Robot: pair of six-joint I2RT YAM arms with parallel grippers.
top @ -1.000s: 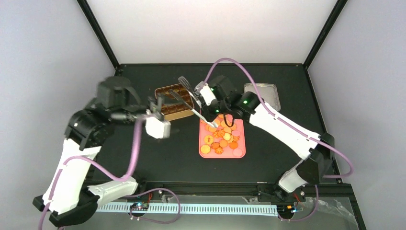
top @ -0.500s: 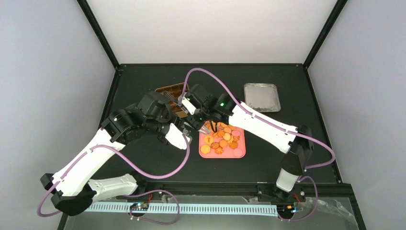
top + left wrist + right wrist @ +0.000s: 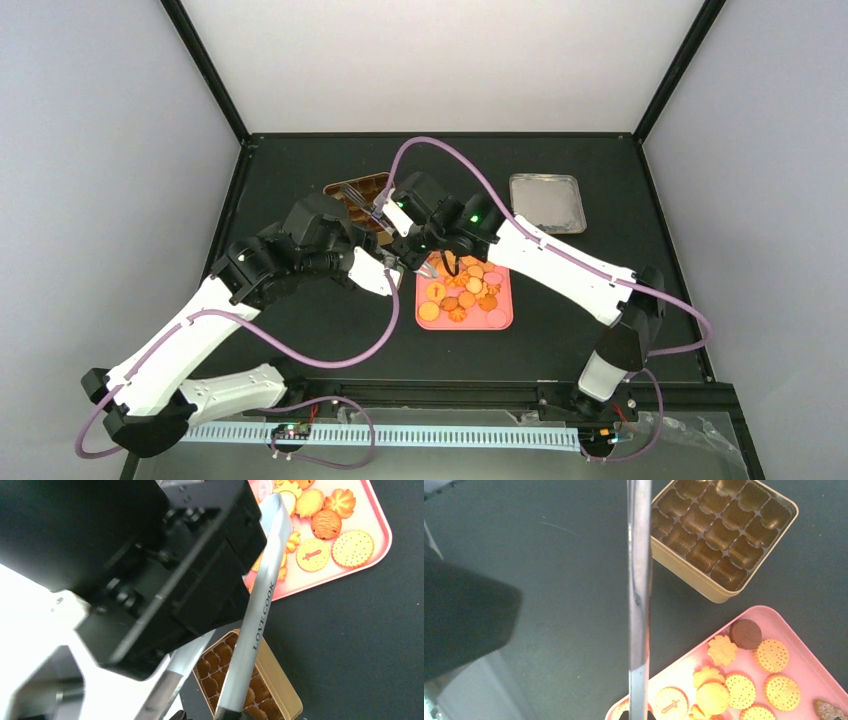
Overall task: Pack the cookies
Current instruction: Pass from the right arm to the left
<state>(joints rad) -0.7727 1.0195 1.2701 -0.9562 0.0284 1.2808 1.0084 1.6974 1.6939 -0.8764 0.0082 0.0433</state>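
The cookies (image 3: 465,290) lie loose on a pink tray (image 3: 512,300), mostly round golden ones (image 3: 769,655), with some flower shapes and one dark brown (image 3: 745,633). A square gold tin (image 3: 355,190) with empty brown compartments (image 3: 724,535) stands just beyond the tray's far left corner. My right gripper (image 3: 420,255) is shut on metal tongs (image 3: 639,580) that run straight up its view. My left gripper (image 3: 392,268) sits close beside it. One tong arm (image 3: 260,615) runs down to the left jaws at the frame's bottom edge, where the fingers are almost hidden.
A flat silver metal lid (image 3: 546,202) lies at the back right. The right arm's black wrist housing (image 3: 150,555) fills much of the left wrist view. Both arms crowd together over the gap between tin and tray. Black uprights frame the table's back corners.
The left arm swung right and down from beside the tin to meet the right gripper at the tray's far left corner. The right gripper shifted left with the tongs.
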